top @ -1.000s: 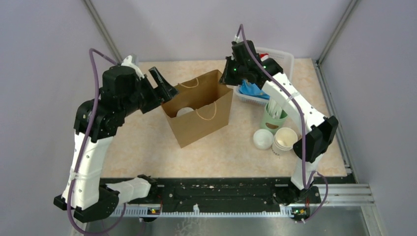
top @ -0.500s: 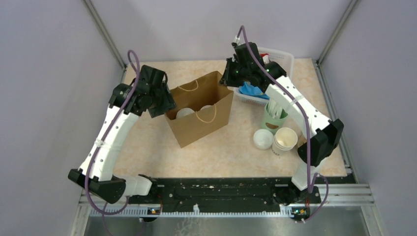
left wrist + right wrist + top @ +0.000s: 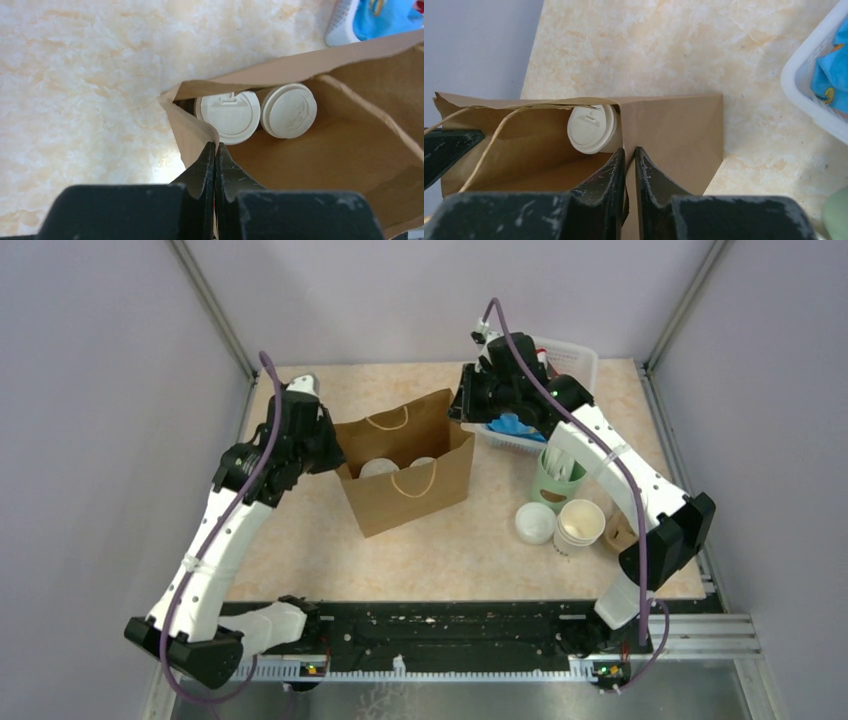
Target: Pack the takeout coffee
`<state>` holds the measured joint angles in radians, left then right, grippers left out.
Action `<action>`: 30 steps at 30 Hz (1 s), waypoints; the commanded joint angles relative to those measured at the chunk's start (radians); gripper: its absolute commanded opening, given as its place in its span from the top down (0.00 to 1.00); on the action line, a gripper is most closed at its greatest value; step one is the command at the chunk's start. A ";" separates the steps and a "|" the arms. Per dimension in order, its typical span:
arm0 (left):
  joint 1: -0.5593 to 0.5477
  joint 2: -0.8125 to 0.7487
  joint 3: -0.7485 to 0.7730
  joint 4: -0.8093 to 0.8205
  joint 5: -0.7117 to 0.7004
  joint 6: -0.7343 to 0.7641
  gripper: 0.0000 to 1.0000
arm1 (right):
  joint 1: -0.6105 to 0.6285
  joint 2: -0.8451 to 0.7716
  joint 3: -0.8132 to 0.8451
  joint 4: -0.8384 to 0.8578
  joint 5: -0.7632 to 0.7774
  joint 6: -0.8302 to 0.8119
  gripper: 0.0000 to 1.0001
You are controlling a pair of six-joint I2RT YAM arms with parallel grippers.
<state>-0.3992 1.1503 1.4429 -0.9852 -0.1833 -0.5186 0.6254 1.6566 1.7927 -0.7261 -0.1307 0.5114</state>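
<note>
Beige marbled table (image 3: 470, 550), open brown paper bag (image 3: 410, 495), lidded coffee cup (image 3: 227, 117) and second lidded cup (image 3: 289, 110) side by side inside the bag, left gripper (image 3: 215, 147) pinched shut on the bag's left rim, right gripper (image 3: 626, 155) a sliver apart astride the bag's right rim, grip unclear.

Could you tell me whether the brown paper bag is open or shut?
Open: the brown paper bag gapes, showing two white-lidded cups inside.

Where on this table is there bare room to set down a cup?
Widest bare table: the front strip between the paper bag and the near edge. Also bare behind the bag, by the back wall. Crowded on the right: basket, green holder, loose lid, cup stack.
</note>
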 commanded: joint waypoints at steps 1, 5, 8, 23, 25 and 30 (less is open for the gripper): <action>0.000 -0.071 -0.053 0.214 0.067 0.092 0.99 | -0.001 -0.052 0.014 0.062 -0.033 -0.058 0.86; 0.000 -0.085 -0.047 0.261 0.045 0.151 1.00 | -0.001 -0.034 0.044 0.032 -0.023 -0.086 0.83; 0.000 -0.106 -0.071 0.315 0.043 0.180 1.00 | 0.000 -0.017 0.067 0.009 0.003 -0.100 0.81; 0.000 -0.384 -0.500 0.641 0.154 0.187 1.00 | 0.093 -0.212 -0.296 0.247 0.055 -0.218 0.90; 0.000 -0.388 -0.502 0.607 0.166 0.154 1.00 | 0.096 -0.246 -0.342 0.261 0.057 -0.217 0.90; -0.001 -0.386 -0.497 0.470 0.249 0.025 1.00 | 0.097 -0.298 -0.425 0.241 0.060 -0.197 0.89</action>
<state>-0.3996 0.7685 0.9447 -0.4671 -0.0181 -0.3794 0.7166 1.4174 1.4132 -0.5289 -0.0734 0.3149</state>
